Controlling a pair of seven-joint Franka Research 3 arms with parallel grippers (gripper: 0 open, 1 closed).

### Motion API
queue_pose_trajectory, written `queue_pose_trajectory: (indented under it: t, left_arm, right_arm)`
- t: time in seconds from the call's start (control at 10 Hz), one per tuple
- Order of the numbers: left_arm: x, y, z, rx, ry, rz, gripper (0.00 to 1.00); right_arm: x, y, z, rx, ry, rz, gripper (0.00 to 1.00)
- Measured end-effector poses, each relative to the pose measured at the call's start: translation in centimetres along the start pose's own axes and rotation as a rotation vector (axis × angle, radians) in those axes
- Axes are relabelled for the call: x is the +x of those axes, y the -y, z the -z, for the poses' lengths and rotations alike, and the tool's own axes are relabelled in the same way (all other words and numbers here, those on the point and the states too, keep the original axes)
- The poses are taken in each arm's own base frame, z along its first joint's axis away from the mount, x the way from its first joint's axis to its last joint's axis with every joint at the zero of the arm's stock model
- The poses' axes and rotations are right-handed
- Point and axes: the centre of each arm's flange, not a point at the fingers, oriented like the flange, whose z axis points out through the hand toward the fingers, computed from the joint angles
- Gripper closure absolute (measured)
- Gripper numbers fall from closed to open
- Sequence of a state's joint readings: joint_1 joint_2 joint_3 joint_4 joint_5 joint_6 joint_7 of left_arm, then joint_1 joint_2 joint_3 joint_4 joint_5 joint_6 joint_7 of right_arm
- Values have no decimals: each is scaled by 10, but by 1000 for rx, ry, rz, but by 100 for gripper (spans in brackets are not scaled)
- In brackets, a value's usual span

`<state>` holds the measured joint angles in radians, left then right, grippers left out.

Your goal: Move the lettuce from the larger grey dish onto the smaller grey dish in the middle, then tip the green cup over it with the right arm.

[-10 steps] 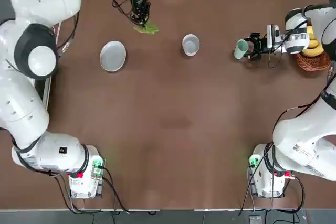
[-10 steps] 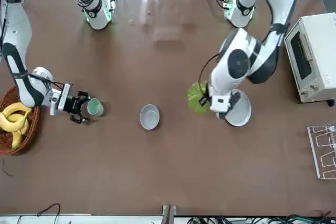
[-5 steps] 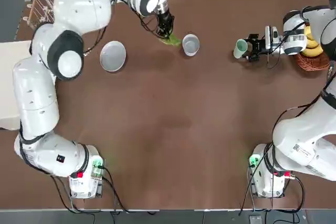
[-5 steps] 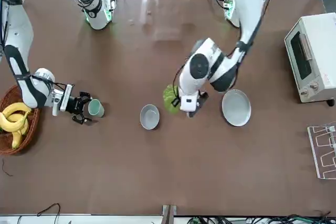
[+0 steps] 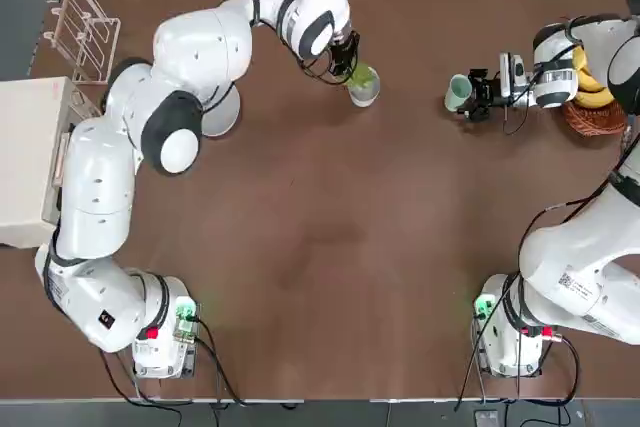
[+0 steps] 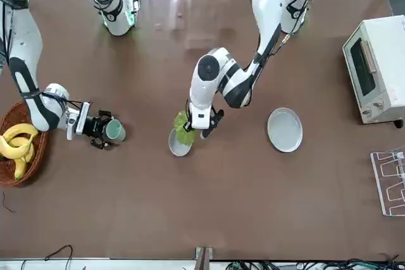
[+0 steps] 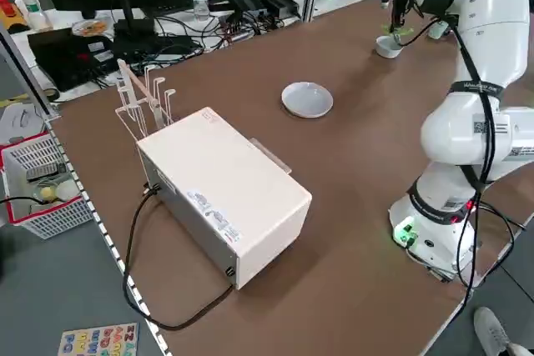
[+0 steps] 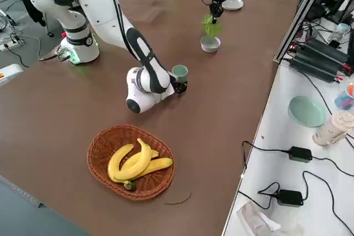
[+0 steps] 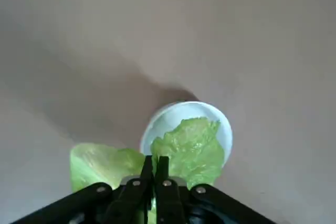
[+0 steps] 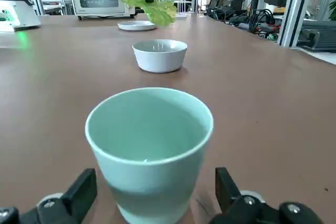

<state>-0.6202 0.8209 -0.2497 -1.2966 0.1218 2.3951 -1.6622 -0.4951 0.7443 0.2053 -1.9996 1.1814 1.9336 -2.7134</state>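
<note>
The lettuce (image 9: pixel 194 148) hangs from my left gripper (image 9: pixel 154 169), which is shut on it, directly above the smaller grey dish (image 5: pixel 364 97). In the front view the lettuce (image 6: pixel 184 128) overlaps that bowl (image 6: pixel 177 148). Whether the leaves touch the bowl I cannot tell. The larger grey dish (image 6: pixel 285 129) lies bare to the left arm's side. The green cup (image 10: pixel 149 150) stands upright between the fingers (image 10: pixel 79 192) of my open right gripper (image 5: pixel 474 94), with a gap on each side. The cup (image 5: pixel 458 93) is to the robot's right of the bowl.
A wicker basket of bananas (image 5: pixel 595 97) sits at the table's right edge behind the right gripper. A white toaster oven (image 6: pixel 380 67) and a wire rack (image 6: pixel 389 181) stand at the left edge.
My left arm has carried the lettuce from beyond the plate to the right, to a spot over the small bowl. The right gripper has stayed at the cup.
</note>
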Motion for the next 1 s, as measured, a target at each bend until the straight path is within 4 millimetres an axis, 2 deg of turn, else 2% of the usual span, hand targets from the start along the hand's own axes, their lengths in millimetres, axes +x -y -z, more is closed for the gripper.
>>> queue_pose_trajectory:
  t: [0.2, 0.3, 0.4, 0.6, 0.8, 1.0]
  left_arm:
    - [3, -1, -21, -85, -1, 37, 96]
    - [5, -1, -30, -125, 3, 56, 96]
    - [7, -1, -37, -144, 2, 69, 96]
    - [5, 3, -54, -140, -6, 65, 96]
    - [-8, 8, -71, -133, -30, 37, 96]
    - [-16, 7, -73, -160, -30, 32, 96]
  right_arm:
    - [3, 0, -7, 9, -9, 4, 7]
    - [4, 0, -8, 10, -11, 5, 15]
    - [4, 0, -8, 11, -13, 5, 31]
    - [4, 0, -8, 11, -13, -4, 31]
    - [5, -1, -10, 10, -17, -33, 31]
    - [11, -3, -20, 15, -24, -72, 31]
